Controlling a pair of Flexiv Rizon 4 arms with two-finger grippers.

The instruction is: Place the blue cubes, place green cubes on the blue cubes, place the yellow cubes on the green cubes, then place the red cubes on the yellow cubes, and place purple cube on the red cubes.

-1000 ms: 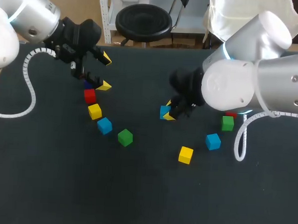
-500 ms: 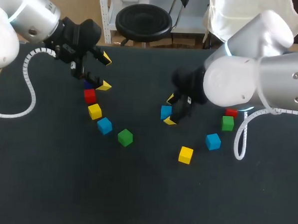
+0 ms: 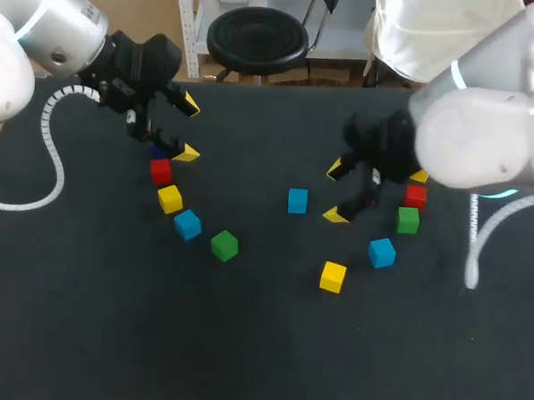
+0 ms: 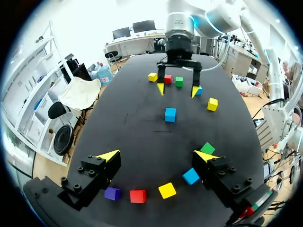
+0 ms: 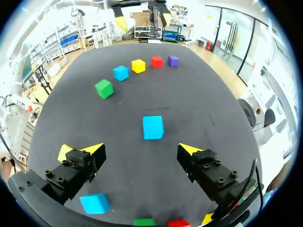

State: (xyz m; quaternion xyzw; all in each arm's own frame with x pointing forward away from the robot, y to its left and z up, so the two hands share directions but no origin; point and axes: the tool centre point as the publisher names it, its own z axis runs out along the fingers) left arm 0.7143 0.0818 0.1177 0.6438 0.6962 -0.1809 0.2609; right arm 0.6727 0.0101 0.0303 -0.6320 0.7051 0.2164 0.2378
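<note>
One blue cube [image 3: 297, 201] [image 5: 153, 127] [image 4: 170, 114] lies alone mid-table. My right gripper [image 3: 336, 193] [image 5: 142, 150] is open just to its right, off the cube, holding nothing. On the left a row runs purple cube [image 4: 112, 193], red cube [image 3: 161, 171], yellow cube [image 3: 169, 198], blue cube [image 3: 187, 224], green cube [image 3: 224, 244]. My left gripper [image 3: 189, 129] [image 4: 156, 156] hovers open above the row's purple end. On the right lie a yellow cube [image 3: 333, 276], blue cube [image 3: 382, 252], green cube [image 3: 407, 220] and red cube [image 3: 416, 196].
Another yellow cube [image 4: 152, 76] sits behind the right arm, near the red and green ones. The dark table [image 3: 242, 342] has free room across its front half and between the two groups of cubes.
My right gripper has opened, let go of the blue cube mid-table, and drawn back to the right. The cube stays where it was set. The left arm has not moved.
</note>
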